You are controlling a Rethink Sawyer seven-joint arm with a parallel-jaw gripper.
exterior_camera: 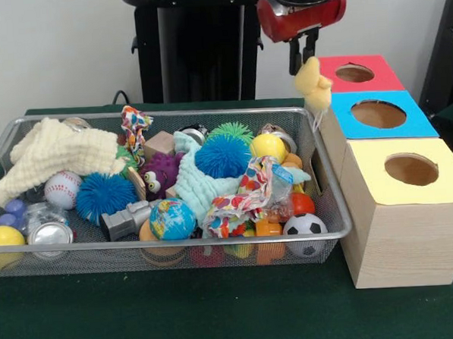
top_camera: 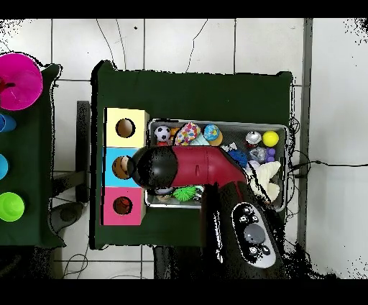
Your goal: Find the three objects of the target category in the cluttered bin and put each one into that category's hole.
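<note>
Duck, pale yellow, hangs pinched in claw above gap between bin far right corner and boxes, not yet over any hole. Near to far: yellow-topped box, blue-topped box with target hole, red-topped box. Risks: grip looks shallow, on toy's top only, so swing may shake it loose onto worktop; early release lands it back in bin or on box rim; overshoot puts it in red hole.

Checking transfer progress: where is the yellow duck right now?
In the front view, the yellow duck hangs from the gripper above the wire bin's right end, beside the blue-topped box.
</note>
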